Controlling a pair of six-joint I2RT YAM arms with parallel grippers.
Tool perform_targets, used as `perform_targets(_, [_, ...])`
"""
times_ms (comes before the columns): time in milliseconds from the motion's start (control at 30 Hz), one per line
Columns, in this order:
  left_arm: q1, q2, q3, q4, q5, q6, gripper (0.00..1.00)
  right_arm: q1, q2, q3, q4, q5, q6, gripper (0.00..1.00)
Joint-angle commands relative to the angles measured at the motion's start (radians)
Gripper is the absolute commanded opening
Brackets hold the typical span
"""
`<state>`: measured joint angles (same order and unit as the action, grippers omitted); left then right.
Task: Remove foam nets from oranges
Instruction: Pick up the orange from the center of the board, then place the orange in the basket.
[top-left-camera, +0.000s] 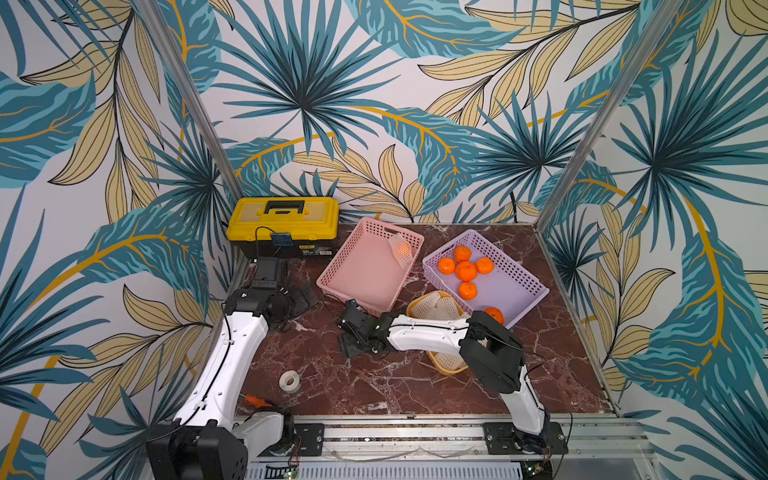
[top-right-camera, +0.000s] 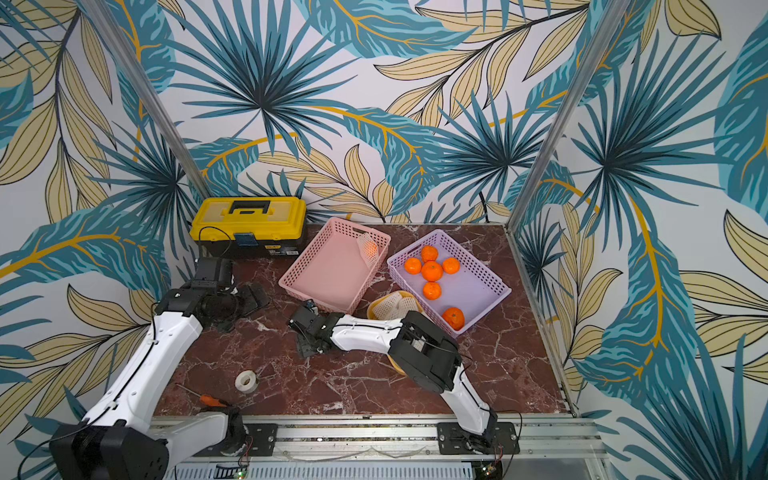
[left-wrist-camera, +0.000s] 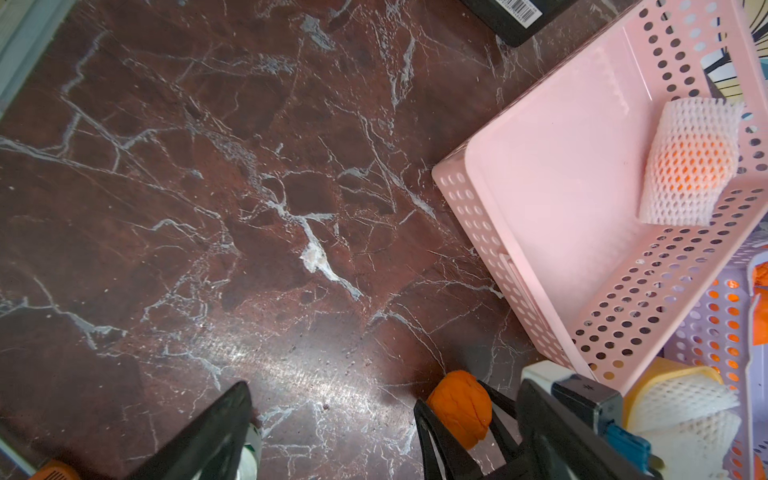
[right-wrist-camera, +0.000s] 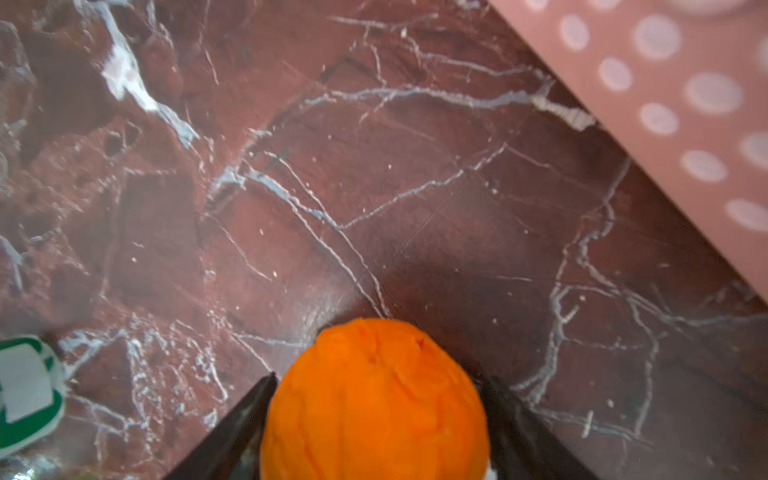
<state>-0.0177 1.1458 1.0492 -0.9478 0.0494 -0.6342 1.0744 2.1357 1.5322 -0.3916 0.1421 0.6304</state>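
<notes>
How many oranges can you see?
8 oranges: six bare in the purple basket, one netted in the pink basket, one in the right gripper. More may be hidden.

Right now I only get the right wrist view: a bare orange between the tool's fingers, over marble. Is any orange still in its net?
Observer: Yes, one netted orange leans against a wall inside the pink basket.
Operator: Where are the finished ones?
Observer: Six bare oranges sit in the purple basket.
Operator: And the other arm?
Observer: The left tool is wide open and holds nothing. It is well above the table, facing the right tool and its held orange.
</notes>
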Motion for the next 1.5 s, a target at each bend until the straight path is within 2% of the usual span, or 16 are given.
perform_targets(0, [0.014, 0.001, -0.004, 0.014, 0.037, 0.013, 0.99, 0.005, 0.016, 0.021, -0.02, 0.004, 0.007, 0.67])
perform_targets(167, [0.018, -0.003, -0.005, 0.014, 0.047, 0.016, 0.99, 0.004, -0.057, -0.048, 0.063, 0.016, 0.005, 0.5])
perform_targets(367, [0.018, -0.015, -0.009, 0.015, 0.065, 0.021, 0.99, -0.003, -0.291, -0.204, 0.184, 0.162, -0.031, 0.48])
perform_targets(500, [0.017, -0.023, -0.015, 0.018, 0.081, 0.022, 0.99, -0.078, -0.472, -0.312, 0.272, 0.189, -0.007, 0.49])
perform_targets(633, [0.018, -0.03, -0.015, 0.018, 0.098, 0.028, 0.99, -0.247, -0.652, -0.406, 0.286, 0.192, 0.031, 0.49])
perform_targets(733, [0.018, -0.046, -0.017, 0.021, 0.099, 0.031, 0.99, -0.448, -0.75, -0.424, 0.222, 0.204, 0.049, 0.5])
perform_targets(833, [0.018, -0.058, -0.02, 0.026, 0.097, 0.032, 1.0, -0.665, -0.816, -0.488, 0.254, 0.154, 0.114, 0.5])
perform_targets(933, [0.018, -0.06, -0.019, 0.026, 0.099, 0.034, 0.99, -0.845, -0.821, -0.543, 0.299, 0.125, 0.18, 0.52])
perform_targets(1100, [0.018, -0.06, -0.021, 0.03, 0.114, 0.039, 0.99, -1.022, -0.733, -0.584, 0.384, 0.049, 0.287, 0.55])
perform_targets(1333, [0.017, -0.054, -0.023, 0.037, 0.137, 0.05, 0.99, -1.119, -0.58, -0.571, 0.454, 0.005, 0.32, 0.57])
perform_targets(1467, [0.018, -0.048, -0.023, 0.041, 0.151, 0.053, 0.99, -1.14, -0.504, -0.545, 0.473, -0.087, 0.323, 0.66])
